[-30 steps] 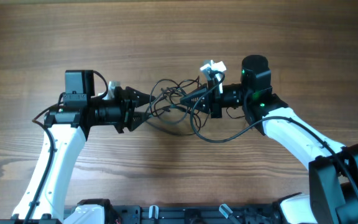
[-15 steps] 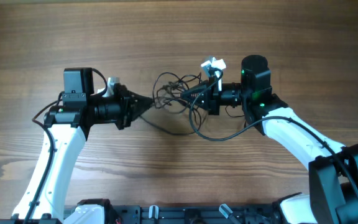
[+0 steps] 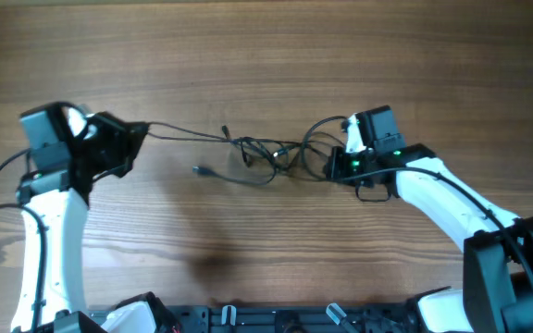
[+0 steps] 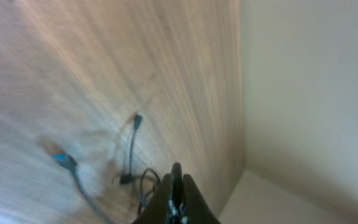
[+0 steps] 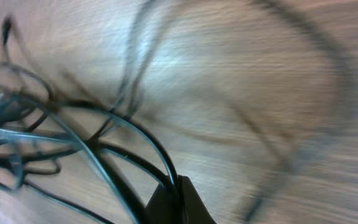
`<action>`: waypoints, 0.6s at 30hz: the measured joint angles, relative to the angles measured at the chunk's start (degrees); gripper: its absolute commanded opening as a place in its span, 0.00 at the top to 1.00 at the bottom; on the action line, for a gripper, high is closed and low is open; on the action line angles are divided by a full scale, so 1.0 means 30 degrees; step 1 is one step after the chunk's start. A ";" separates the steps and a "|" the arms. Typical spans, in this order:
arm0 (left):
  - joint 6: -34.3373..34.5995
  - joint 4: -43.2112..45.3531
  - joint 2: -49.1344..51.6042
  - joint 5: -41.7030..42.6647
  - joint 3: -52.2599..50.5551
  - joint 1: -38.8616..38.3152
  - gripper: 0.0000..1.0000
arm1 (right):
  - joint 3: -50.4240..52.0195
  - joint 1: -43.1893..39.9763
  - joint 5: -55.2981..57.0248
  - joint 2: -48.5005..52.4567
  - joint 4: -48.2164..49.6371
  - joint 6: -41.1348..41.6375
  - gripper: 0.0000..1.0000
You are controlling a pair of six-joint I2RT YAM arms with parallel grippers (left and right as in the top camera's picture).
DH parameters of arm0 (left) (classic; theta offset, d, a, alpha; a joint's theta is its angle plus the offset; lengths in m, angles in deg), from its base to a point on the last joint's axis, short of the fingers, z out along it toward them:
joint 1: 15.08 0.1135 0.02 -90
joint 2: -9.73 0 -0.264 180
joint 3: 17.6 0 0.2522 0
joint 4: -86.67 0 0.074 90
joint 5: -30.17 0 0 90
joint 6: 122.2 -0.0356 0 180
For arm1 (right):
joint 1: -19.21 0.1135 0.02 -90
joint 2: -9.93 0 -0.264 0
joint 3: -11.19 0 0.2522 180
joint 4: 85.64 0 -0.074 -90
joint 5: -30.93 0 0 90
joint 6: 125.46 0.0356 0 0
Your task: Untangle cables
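A: Since both arms seem to have hold of them, where do the cables [image 3: 265, 153] lie?

B: On the worktop [image 3: 266, 55], as a loose dark knot between the two arms, closer to the right one. The left gripper [image 3: 140, 132] is clenched on two strands [image 3: 188, 132], which run nearly straight from its tips to the knot. The right gripper [image 3: 333, 166] is clamped on the knot's right edge, with loops rising around it.

A: How would you expect them to handle?

B: Very light and limp, I judge, and thin enough to slip through closed pads. A pull will likely drag the whole knot along, so one side has to anchor it. The best hold is on a single strand just outside the knot, or behind a plug end [image 3: 198, 169] like the free one lying left of it, never on a crossing.

A: What do the wrist cameras add?

B: The right wrist view shows several cords [image 5: 73, 137] crossing one another and converging at the finger, which the overhead view merges into a clump. The left wrist view shows the fingers [image 4: 166, 199] pressed together and, beyond them, a loose end [image 4: 64, 160] with a bluish tip, though blurred. Only the overhead view shows both arms and the stretched strands at once.
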 measured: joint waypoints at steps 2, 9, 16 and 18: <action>-0.0270 -0.1362 0.0000 0.0138 -0.0015 0.1909 0.96 | 0.0000 -0.1129 0.0379 0.0000 0.0204 0.0889 0.96; -0.1537 -0.0525 0.0015 0.2004 -0.0124 0.7672 0.96 | -0.0386 -1.0178 -0.0903 -0.2346 0.0437 0.0845 0.96; 0.1377 0.7016 0.0051 0.1945 -0.0117 0.9763 0.96 | -0.0525 -1.2269 -0.1115 -0.3016 0.0430 -0.1027 0.95; 0.2047 0.7701 0.0058 0.1953 -0.0131 0.9748 0.96 | -0.0525 -1.1876 -0.2441 -0.3016 0.0262 -0.1880 0.95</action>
